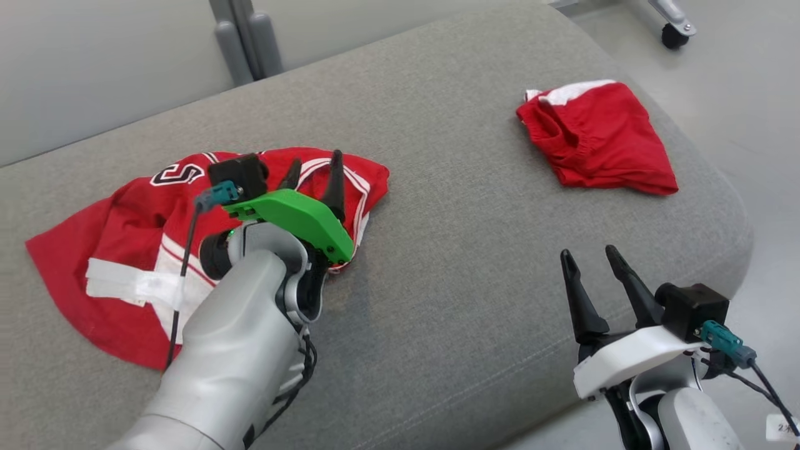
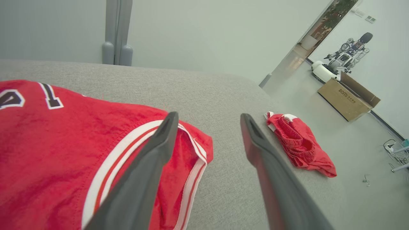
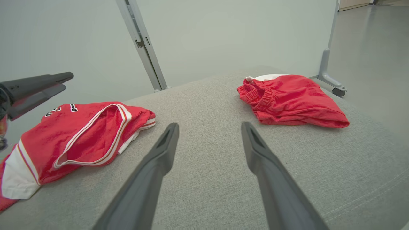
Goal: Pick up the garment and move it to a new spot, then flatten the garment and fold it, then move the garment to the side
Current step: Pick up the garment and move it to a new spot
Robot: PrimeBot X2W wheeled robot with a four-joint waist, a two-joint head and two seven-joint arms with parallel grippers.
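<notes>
Stretching before a pale partition wall (image 1: 94,62), a grey cushion (image 1: 450,187) is being occupied by the red jersey (image 1: 125,237) at left and red shorts (image 1: 600,137) at right. Fingers are being held apart on the left gripper (image 1: 315,159), over the jersey's edge, and on the right gripper (image 1: 589,251), over bare cushion.

1. A grey upholstered cushion (image 1: 450,187) with a rounded far corner carries the things.
2. Red shorts (image 1: 600,134) with a white band lie bunched near that far right corner, elastic waistband facing left.
3. Behind the cushion stands a pale partition (image 1: 94,62) with a grey post (image 1: 247,44).
4. A black caster wheel (image 1: 674,34) rests on the grey floor (image 1: 737,94) beyond the corner.
5. Farther off, an open cardboard box (image 2: 346,100) sits by the wall, another robot (image 2: 350,52) behind it.
6. Loose cables (image 2: 396,148) lie on the floor at the right.
</notes>
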